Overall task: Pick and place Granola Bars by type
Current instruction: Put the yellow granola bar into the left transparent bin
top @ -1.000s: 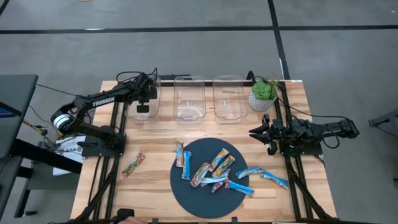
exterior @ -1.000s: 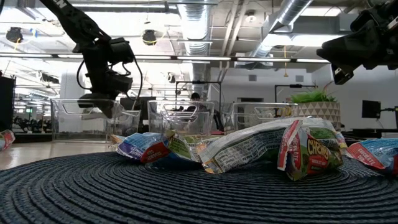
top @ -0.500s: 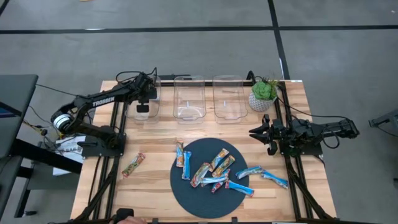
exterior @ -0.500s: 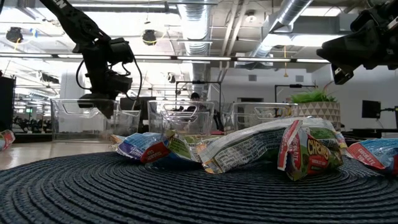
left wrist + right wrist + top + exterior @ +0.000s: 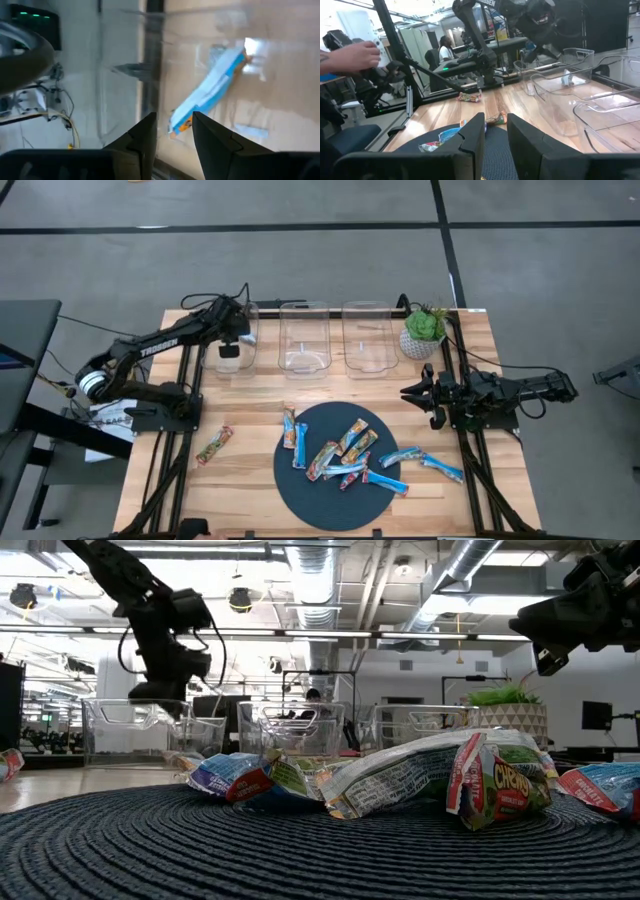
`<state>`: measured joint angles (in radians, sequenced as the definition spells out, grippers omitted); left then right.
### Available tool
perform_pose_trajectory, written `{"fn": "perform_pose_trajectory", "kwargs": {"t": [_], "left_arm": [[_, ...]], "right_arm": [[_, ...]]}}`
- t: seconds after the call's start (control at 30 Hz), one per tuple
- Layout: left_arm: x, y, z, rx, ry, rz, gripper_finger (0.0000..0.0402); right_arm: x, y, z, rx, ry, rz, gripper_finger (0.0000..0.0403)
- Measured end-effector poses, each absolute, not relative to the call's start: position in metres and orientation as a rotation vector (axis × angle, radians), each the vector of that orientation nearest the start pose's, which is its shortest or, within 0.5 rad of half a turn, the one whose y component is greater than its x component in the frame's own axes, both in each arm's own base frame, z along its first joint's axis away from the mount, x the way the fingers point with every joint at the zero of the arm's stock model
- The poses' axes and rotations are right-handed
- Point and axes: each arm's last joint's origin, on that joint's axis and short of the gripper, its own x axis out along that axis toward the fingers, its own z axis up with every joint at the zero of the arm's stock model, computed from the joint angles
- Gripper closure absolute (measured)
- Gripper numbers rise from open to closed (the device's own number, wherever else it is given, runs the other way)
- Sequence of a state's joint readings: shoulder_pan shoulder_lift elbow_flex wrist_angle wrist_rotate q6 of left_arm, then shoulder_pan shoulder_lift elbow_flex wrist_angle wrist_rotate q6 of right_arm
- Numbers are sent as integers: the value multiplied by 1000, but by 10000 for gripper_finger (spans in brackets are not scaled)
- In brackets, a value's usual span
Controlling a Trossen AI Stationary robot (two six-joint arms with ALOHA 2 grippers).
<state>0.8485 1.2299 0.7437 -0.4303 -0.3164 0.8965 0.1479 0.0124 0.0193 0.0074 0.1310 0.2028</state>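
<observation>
Wooden tabletop carries everything, with a round dark woven mat at its near middle. Along the far edge stand three clear bins: the left bin, middle bin and right bin, with a small potted plant beside the last. Both dark arms reach in from the sides. The left gripper hangs over the left bin, jaws a narrow gap apart and holding nothing; a blue bar lies on that bin's floor below them. The right gripper waits above the tabletop's right edge, jaws narrowly parted and empty. Most Granola Bars lie scattered on the mat, blue and multicoloured mixed; two blue ones lie just off its right side, and one multicoloured bar lies apart to the left.
</observation>
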Motion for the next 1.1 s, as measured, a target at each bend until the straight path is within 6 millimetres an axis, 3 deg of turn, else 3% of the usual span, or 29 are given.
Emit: {"fn": "perform_pose_trajectory", "kwargs": {"t": [0.3, 0.53, 0.8, 1.1], "left_arm": [[138, 144, 256, 350, 1038, 708, 283], [133, 103, 277, 72, 756, 675, 283], [138, 68, 287, -401, 523, 579, 283], [149, 36, 287, -779, 514, 364, 283]], "right_arm": [[97, 11, 170, 205, -12, 19, 326], [97, 11, 170, 205, -12, 18, 326], [97, 11, 170, 205, -12, 18, 326], [97, 11, 170, 204, -12, 19, 326]]}}
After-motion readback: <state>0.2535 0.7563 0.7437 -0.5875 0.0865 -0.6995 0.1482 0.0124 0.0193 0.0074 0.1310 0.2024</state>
